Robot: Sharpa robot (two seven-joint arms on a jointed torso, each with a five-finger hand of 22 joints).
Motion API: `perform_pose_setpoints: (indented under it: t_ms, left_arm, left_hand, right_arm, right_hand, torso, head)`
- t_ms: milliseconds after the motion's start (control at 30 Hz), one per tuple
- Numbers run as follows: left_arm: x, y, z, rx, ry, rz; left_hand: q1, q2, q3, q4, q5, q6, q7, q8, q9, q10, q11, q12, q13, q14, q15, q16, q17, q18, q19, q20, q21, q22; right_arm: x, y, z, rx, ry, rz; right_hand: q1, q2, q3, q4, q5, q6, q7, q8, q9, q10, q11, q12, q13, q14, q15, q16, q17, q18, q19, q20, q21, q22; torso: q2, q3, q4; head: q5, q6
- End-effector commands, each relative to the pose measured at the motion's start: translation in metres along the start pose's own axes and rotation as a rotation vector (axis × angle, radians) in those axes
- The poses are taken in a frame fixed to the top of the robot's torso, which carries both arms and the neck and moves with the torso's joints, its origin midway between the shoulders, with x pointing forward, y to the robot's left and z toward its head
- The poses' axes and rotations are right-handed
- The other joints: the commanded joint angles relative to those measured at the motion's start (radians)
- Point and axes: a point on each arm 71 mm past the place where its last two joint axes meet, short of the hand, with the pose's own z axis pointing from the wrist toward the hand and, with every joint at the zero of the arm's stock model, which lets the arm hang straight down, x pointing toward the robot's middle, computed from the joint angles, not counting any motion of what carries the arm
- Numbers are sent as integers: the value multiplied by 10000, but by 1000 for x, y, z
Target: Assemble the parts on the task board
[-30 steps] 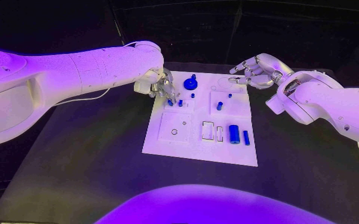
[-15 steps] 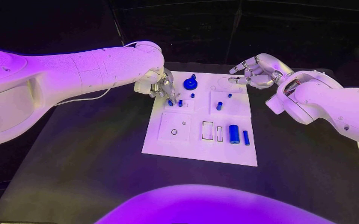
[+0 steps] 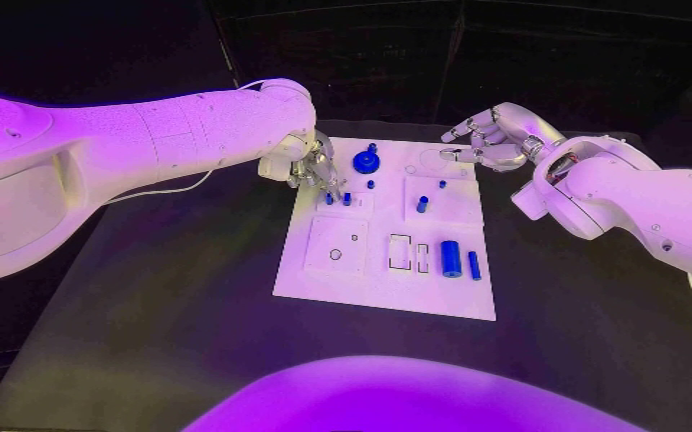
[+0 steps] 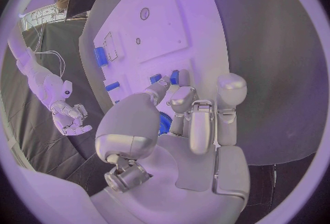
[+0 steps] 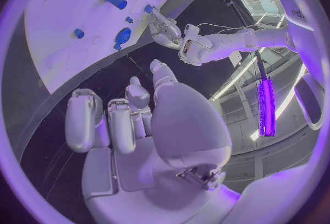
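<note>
- Black table in a dark room; white task board in the middle of it.
- Left hand sits at the board's far left corner, fingers pointing down at two small blue pegs standing there. Fingertips are right at the pegs; can't tell whether it grasps one or just touches.
- Blue round knob stands just beside the left hand, on the far edge of the board.
- Small blue peg stands in the far right square of the board, with a tinier blue bit beyond it.
- Blue cylinder lies on the near right part, thin blue bar just beside it, next to two empty rectangular slots.
- Near left square has a small round hole.
- Right hand hovers off the board's far right corner, fingers loosely curled and apart, holding nothing.
</note>
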Motion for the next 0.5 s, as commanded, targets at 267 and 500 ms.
perform_pose_setpoints:
  t_ms: [267,500]
  left_arm:
    - [-2,-1,0,-105,-70,44]
    - [-3,-1,0,-101,-119,25]
  left_hand:
    - [-150,-103,-465,118,31,106,23,-88,-29,-7,-48,39,19,893,-41,40,2068,-106,76,-9,-11,26]
    - [-186,-132,-725,206,30,115,24,-108,-38,-14,-45,32,13,893,-39,40,2067,-106,78,-8,-18,31]
  right_arm:
    - [0,2,0,-70,11,26]
    - [0,2,0,-70,10,26]
  right_hand:
    - [-10,100,-20,47,38,-47,-55,67,-17,60,-30,26,-13,805,-86,-44,1757,178,3,-33,-39,7]
    - [-10,100,-20,47,38,-47,-55,67,-17,60,-30,26,-13,805,-86,-44,1757,178,3,-33,-39,7]
  torso:
    - [3,1,0]
    - [2,-3,2]
  head:
    - [-14,2]
    - [-31,2]
